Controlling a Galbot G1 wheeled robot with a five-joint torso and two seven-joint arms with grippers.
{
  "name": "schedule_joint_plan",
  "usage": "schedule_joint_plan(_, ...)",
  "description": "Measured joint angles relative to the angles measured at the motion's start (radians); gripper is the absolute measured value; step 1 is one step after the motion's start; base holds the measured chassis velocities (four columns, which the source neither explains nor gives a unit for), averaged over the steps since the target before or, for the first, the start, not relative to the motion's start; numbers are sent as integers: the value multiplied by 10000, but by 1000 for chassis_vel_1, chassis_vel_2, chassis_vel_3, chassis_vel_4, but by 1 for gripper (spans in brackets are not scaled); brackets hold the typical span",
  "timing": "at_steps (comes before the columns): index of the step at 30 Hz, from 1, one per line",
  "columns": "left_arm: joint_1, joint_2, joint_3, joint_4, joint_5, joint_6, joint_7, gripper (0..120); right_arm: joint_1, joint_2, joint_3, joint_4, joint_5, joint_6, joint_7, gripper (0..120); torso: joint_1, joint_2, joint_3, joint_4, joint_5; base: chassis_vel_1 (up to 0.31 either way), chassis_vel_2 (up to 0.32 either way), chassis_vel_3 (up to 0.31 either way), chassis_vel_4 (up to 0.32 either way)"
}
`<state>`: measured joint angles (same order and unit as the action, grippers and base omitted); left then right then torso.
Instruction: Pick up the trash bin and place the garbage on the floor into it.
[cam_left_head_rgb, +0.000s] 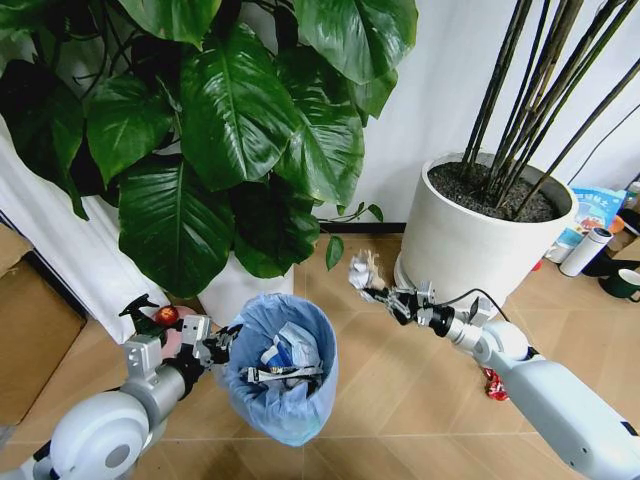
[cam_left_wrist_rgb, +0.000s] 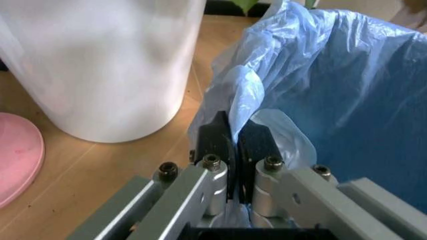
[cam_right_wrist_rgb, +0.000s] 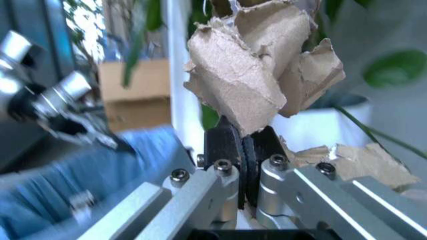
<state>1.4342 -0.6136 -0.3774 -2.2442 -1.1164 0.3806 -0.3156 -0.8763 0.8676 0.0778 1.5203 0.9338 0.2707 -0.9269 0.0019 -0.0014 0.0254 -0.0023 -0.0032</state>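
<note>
The left tool (cam_left_head_rgb: 222, 345) is pinched together on the rim of the trash bin (cam_left_head_rgb: 285, 400), its 2 black pads (cam_left_wrist_rgb: 217, 137) closed tight on a fold of the crinkled, light-blue translucent bag that lines it. The bin is small and round, held up off the floor (cam_left_head_rgb: 400, 400) of tan wood-look planks, just in front of a smooth white cylindrical plant pot (cam_left_wrist_rgb: 100, 65) under broad glossy green leaves (cam_left_head_rgb: 240, 110). Inside the bag lie several crumpled white and printed scraps (cam_left_head_rgb: 285, 360).

The right tool (cam_left_head_rgb: 375, 293) hangs in the air above the floor, between the bin and a second wide white pot (cam_left_head_rgb: 480, 240) filled with dark soil and thin dark stems. Its jaws are clamped on a crumpled scrap of garbage (cam_left_head_rgb: 362, 270); from the wrist camera this scrap (cam_right_wrist_rgb: 257, 70) looks like torn, creased brownish paper with ragged edges, standing up out of the closed black pads (cam_right_wrist_rgb: 223, 145).

A red crinkled wrapper (cam_left_head_rgb: 493, 383) lies on the floor just beside the right forearm. A white cylindrical flask (cam_left_head_rgb: 586, 250) stands by the far pot.
</note>
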Motion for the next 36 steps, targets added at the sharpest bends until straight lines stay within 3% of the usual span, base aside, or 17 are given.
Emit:
schedule_joint_plan(7, 21, 23, -58, 109, -46, -14, 32, 0, 260, -165, -721, 1416, 836, -285, -49, 0, 0, 0, 0, 2, -1, 0, 0, 0, 0)
schedule_joint_plan(13, 34, -5, -145, 154, -47, -19, 32, 0, 688, -164, -1624, 1862, 1224, -521, -31, 0, -1, 0, 0, 2, -1, 0, 0, 0, 0)
schedule_joint_plan(23, 5, -4, -266, 215, -122, -21, -9, 0, 2001, 767, -4083, 271, 1101, -460, -28, 0, 1, -2, 1, 3, 1, 0, 0, 0, 0)
schedule_joint_plan(31, -25, -22, -252, 214, -163, -14, -26, 0, 2278, 870, -4727, -158, 941, -437, 206, 0, 1, -2, 1, 0, 0, 0, 0, 0, 0)
schedule_joint_plan(34, -38, -23, -238, 203, -181, -10, -36, 0, 2394, 875, -4961, -230, 914, -434, 346, 6, 1, -2, 1, 0, 0, 0, 0, 0, 0)
schedule_joint_plan(36, -56, -15, -254, 193, -224, -6, -44, 0, 2485, 837, -5126, -266, 896, -429, 532, 18, 1, -2, 1, 2, 1, 0, 0, 0, 0)
